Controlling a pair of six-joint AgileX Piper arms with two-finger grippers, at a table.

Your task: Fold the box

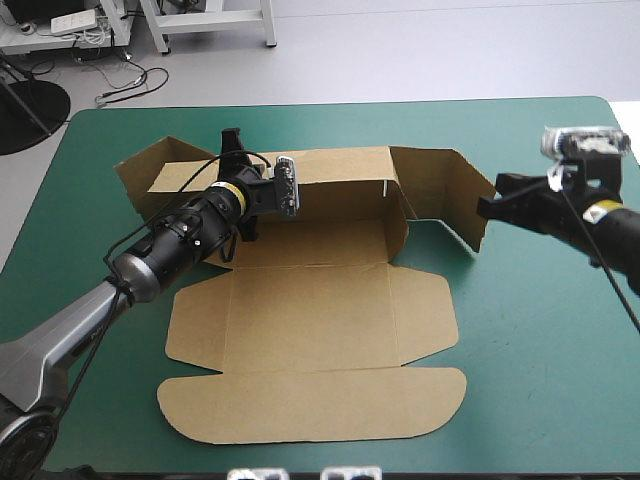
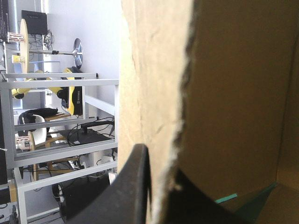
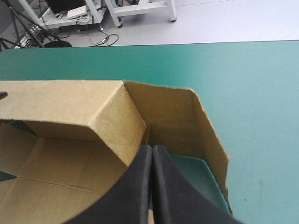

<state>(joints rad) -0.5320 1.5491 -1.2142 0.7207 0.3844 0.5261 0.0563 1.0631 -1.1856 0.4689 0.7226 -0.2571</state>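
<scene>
No readable text on the box (image 1: 310, 330), no legible labels, numbers, signs

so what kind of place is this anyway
Probably a robotics lab or test workshop: a left arm and a right arm reach over a table with a teal-green cover to a flat-cut brown box, and loose cables lie on the floor beyond it.
</scene>
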